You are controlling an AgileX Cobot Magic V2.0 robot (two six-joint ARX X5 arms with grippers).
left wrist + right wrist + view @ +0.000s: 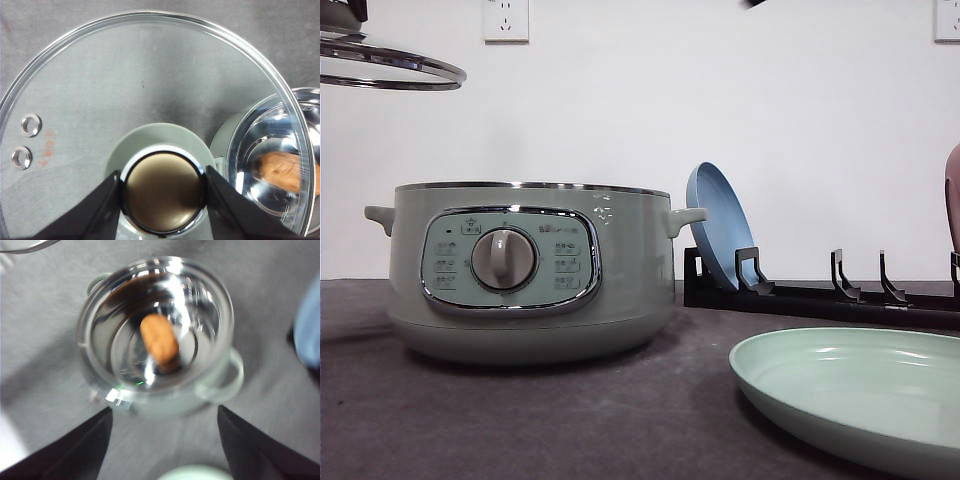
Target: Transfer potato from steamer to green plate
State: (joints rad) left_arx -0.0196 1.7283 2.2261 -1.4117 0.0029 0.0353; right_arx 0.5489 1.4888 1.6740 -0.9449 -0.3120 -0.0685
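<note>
The sage-green steamer [520,270] stands uncovered at the left of the table. Down in its shiny bowl [227,315] lies the orange-brown potato [159,338], which also shows through the glass as potato [282,172]. My left gripper [162,192] is shut on the knob of the glass lid [150,75] and holds that lid [390,68] high, up and left of the pot. High above the pot, my right gripper [164,412] hangs open with nothing between its fingers. The pale green plate [850,390] lies flat at the front right.
A blue plate [720,225] leans upright in a black rack [820,295] behind the green plate, just right of the steamer's handle. A brownish object [953,195] shows at the far right edge. The tabletop [620,420] is dark grey.
</note>
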